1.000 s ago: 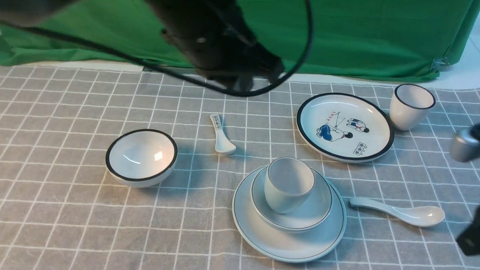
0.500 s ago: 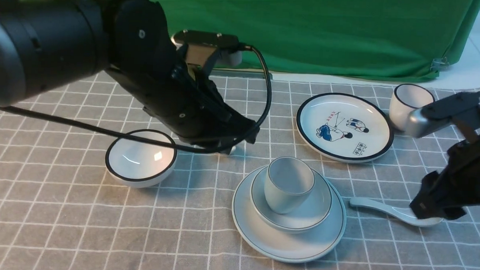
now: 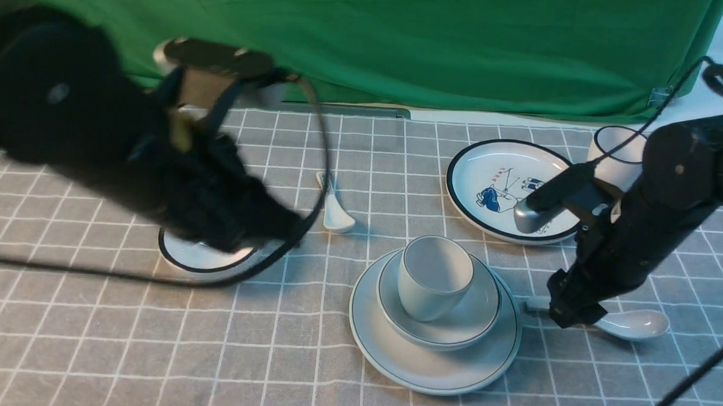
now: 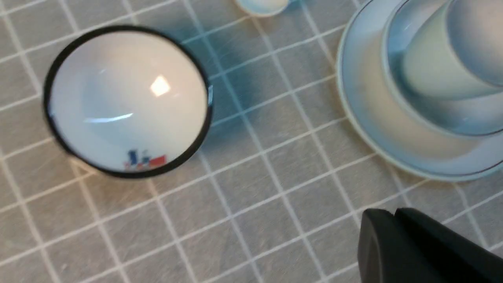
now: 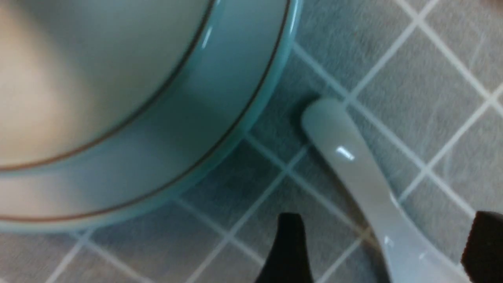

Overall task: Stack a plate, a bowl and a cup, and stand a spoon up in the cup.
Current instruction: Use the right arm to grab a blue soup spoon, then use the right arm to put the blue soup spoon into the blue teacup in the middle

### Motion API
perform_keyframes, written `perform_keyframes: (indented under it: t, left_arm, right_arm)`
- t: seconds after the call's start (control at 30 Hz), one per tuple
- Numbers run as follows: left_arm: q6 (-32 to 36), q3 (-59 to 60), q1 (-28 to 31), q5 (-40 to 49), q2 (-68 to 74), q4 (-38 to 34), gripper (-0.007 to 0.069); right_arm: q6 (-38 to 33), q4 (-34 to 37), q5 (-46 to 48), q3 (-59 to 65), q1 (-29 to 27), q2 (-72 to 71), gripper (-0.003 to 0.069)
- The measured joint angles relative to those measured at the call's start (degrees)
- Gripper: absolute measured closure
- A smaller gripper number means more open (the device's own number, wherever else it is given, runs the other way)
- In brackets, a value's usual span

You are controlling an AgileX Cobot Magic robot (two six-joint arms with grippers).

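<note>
The pale cup [image 3: 434, 277] stands in the pale bowl [image 3: 453, 329], which sits on the plain plate [image 3: 434, 371] at front centre. To the right of the stack, the white spoon [image 3: 634, 323] lies flat on the cloth, its handle pointing at the plate. My right gripper [image 3: 568, 315] is low over that handle. In the right wrist view it is open [image 5: 387, 251], one finger on each side of the handle [image 5: 353, 165], apart from it. My left gripper [image 4: 393, 214] is shut and empty, hovering between the stack and a black-rimmed bowl.
A black-rimmed white bowl [image 3: 197, 258] sits at the left, partly hidden by my left arm. A small marked spoon [image 3: 335, 213] lies mid-table. A cartoon plate [image 3: 495, 171] and a black-rimmed cup [image 3: 610, 153] stand at the back right. Green cloth hangs behind.
My right arm came in from the right edge and dropped over the spoon handle, its jaws opening. My left arm swung down and leftward over the black-rimmed bowl.
</note>
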Motion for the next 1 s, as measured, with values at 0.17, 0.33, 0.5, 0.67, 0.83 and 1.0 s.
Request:
perform_keyframes:
  t: [0.17, 0.33, 0.5, 0.67, 0.83, 1.0]
  left_arm:
    - [-1.1, 4.9, 2.6, 2.9, -8.0, -0.2, 0.0615]
    - [-1.3, 5.8, 6.2, 5.2, -14.1, -1.4, 0.0615]
    - [-0.5, 5.8, 9.7, 5.8, -19.9, -1.5, 0.0615]
    - [0.2, 5.8, 12.1, 6.7, -21.8, -0.8, 0.0615]
    - [0.3, 5.8, 13.0, 7.3, -21.8, -0.5, 0.0615]
    - [0.3, 5.8, 13.1, 6.9, -21.8, -0.5, 0.0615]
  right_arm:
    - [0.3, -0.9, -0.2, -2.4, 0.0, 5.2, 0.0078]
    - [1.1, -1.0, -0.1, -3.3, 0.0, 7.2, 0.0102]
    - [2.5, 0.0, 1.1, -3.8, 0.3, 7.9, 0.0330]
    - [7.6, -1.6, 1.8, -3.9, 0.5, 7.2, 0.0494]
    - [17.0, -3.1, 2.4, -3.4, 0.5, -2.2, 0.0494]
    - [22.2, -2.1, -10.9, -0.2, 4.6, -16.1, 0.0494]
